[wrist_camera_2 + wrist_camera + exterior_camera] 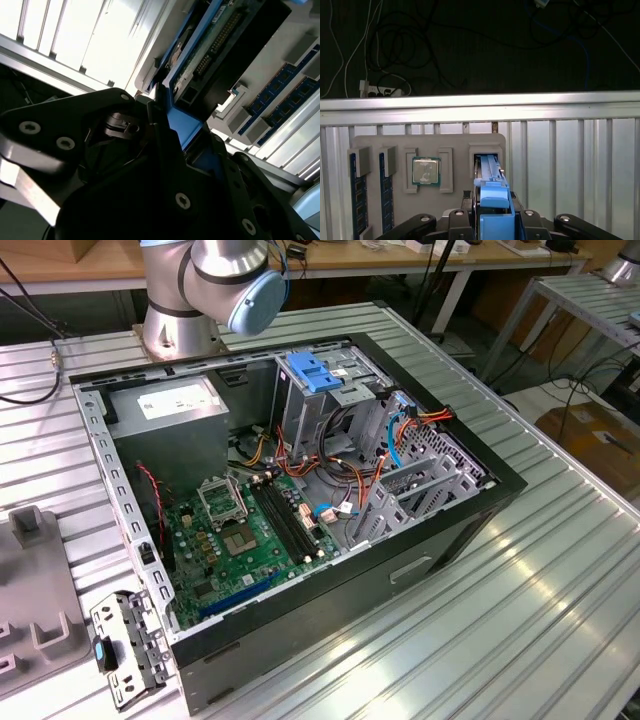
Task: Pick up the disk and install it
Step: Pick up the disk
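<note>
The lift is likely going best if the claw (493, 222) is drawing the disk (490, 175) straight along its slot in the grey holder tray (452, 142), holding it on edge so the blue carrier is not scraping or jamming against the slot walls. In both wrist views the claw is pinching the disk by the near end of that carrier, its jaws pressing in narrowly on either side. The far end is sitting at the slot mouth, with the tray lying on the ribbed tabletop (570, 165).

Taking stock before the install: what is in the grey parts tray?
A processor chip, memory sticks and the disk in its slot. The gripper hides the disk's near end.
</note>
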`<act>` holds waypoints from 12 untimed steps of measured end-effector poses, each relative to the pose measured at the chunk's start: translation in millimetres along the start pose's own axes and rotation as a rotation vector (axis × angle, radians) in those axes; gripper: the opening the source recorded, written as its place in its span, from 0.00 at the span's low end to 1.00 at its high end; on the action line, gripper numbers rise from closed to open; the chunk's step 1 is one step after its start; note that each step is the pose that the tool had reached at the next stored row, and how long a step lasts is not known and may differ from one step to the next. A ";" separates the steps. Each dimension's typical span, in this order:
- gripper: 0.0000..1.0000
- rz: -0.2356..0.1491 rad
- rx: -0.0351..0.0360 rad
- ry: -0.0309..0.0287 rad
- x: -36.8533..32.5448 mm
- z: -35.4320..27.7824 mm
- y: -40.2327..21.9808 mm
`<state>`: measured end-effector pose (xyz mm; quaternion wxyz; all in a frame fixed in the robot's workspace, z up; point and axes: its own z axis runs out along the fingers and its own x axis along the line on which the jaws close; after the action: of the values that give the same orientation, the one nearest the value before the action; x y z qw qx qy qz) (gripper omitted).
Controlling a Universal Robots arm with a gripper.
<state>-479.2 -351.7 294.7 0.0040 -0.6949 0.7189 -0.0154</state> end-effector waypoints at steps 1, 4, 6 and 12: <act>0.37 0.001 0.0000 0.0000 0.0 0.0 0.0; 0.37 0.003 0.0000 0.0001 0.0 0.0 0.0; 0.37 0.003 0.0000 0.0000 0.0 -0.1 0.0; 0.37 0.003 0.0001 0.0000 0.0 -1.8 0.0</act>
<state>-479.2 -351.7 296.5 0.0040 -0.6939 0.7199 -0.0154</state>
